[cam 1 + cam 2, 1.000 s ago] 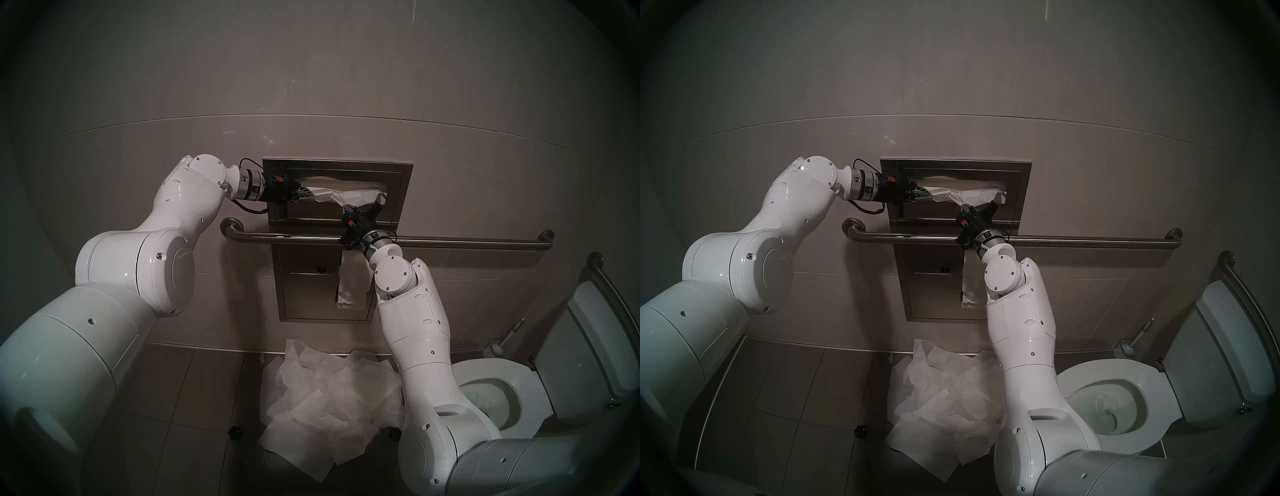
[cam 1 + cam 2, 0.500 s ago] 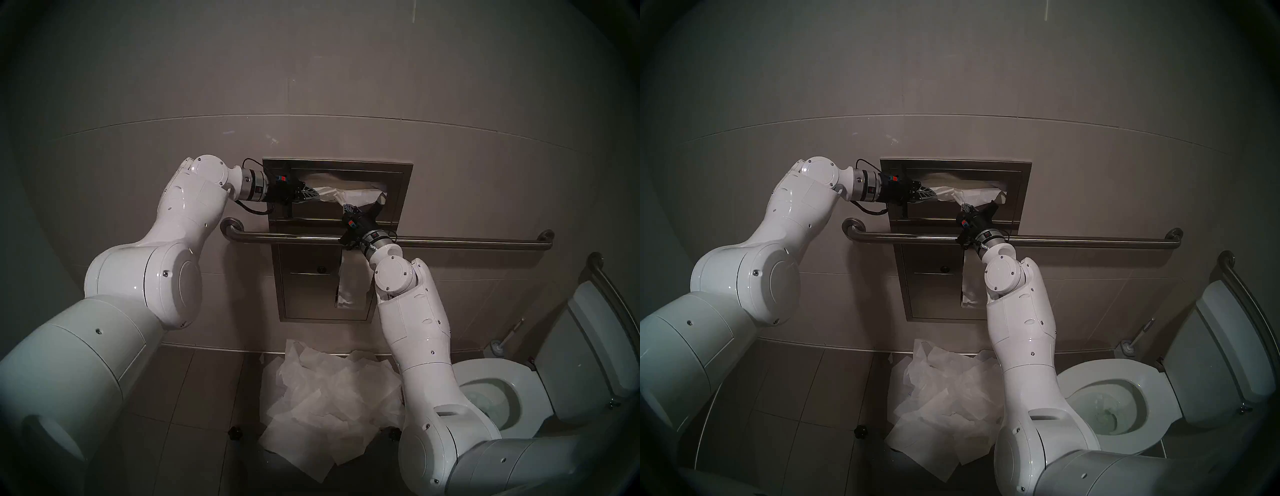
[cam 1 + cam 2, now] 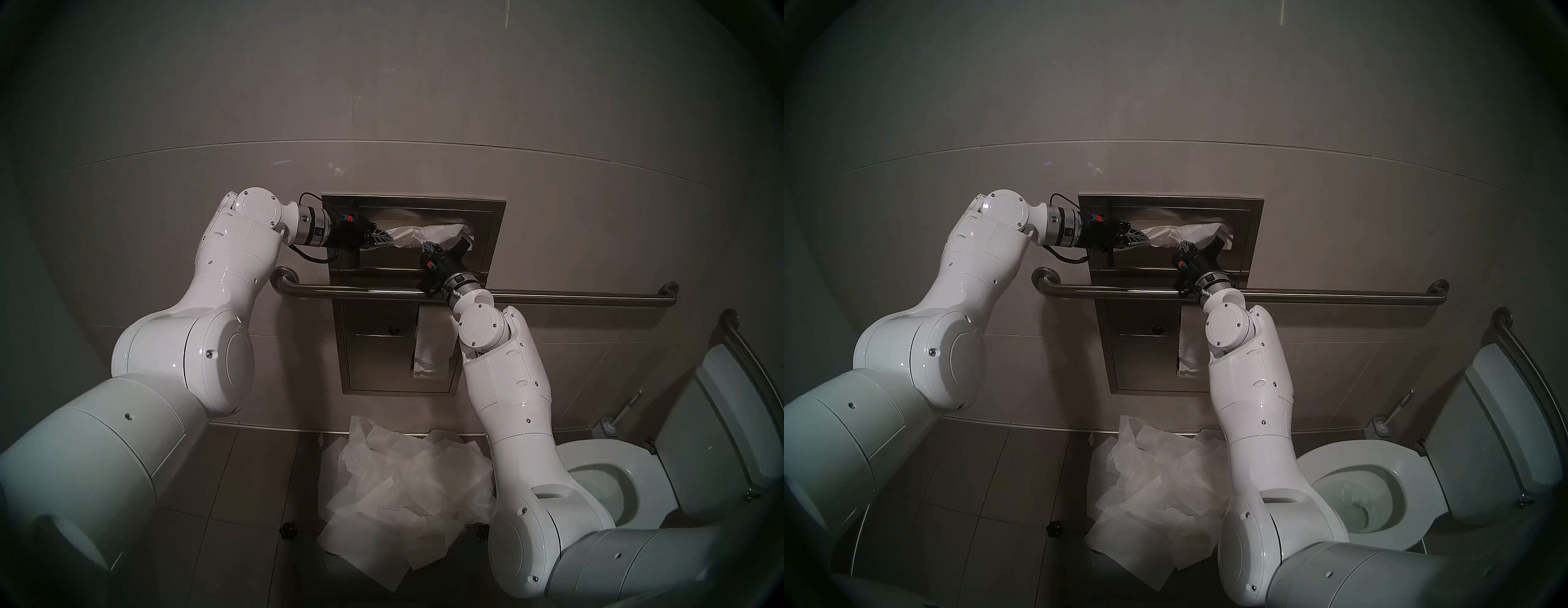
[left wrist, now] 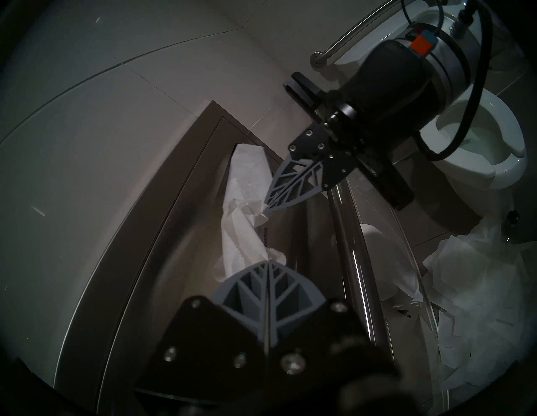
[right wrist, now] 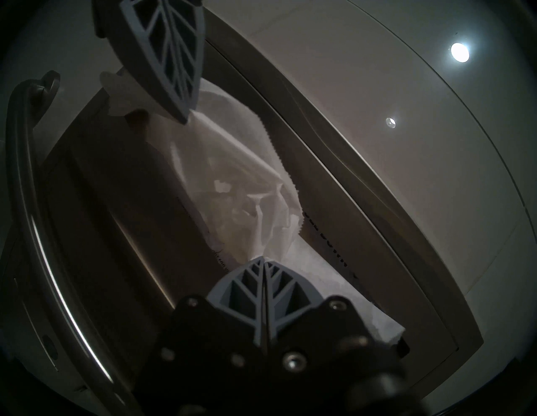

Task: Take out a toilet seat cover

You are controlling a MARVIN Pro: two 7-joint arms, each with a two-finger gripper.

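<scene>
A public restroom stall: toilet, steel grab bar, recessed wall dispenser.

The left arm rises from the lower left of the head view, its left gripper pinched shut just above centre. The right arm climbs from the lower right; the right gripper, also pinched shut, sits just beside it.

toilet seat cover: white; pincer fingers: grey, leaf-veined lattice
</scene>
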